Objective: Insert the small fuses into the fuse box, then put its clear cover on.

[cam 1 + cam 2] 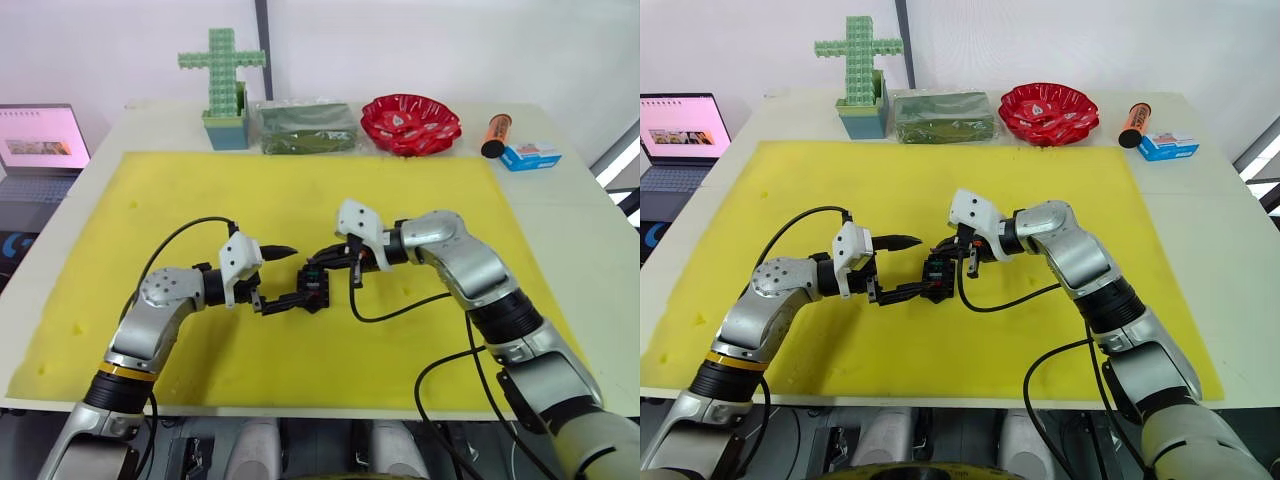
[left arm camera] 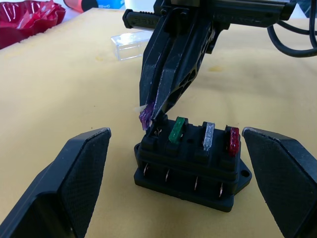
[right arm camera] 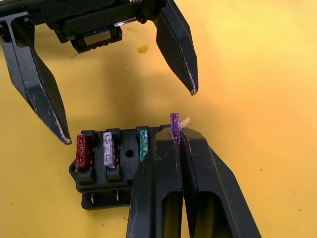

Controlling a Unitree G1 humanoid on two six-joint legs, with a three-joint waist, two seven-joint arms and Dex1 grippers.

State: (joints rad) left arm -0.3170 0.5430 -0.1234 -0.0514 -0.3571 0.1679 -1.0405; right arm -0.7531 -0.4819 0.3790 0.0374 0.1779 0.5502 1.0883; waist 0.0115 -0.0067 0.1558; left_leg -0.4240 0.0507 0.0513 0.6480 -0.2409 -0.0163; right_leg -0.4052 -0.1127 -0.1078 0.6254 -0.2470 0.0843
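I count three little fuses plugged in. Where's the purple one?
The purple fuse is pinched in the right gripper, just above the fuse box, at the empty end slot beside the green fuse.

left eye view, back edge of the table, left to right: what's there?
Laptop → green cross block figure → clear-wrapped green package → red bowl → orange tube → blue-and-white box.

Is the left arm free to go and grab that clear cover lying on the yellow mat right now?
Probably not directly. The clear cover lies on the mat beyond the fuse box, and the right gripper, shut on the purple fuse, stands between. The left gripper sits open either side of the box.
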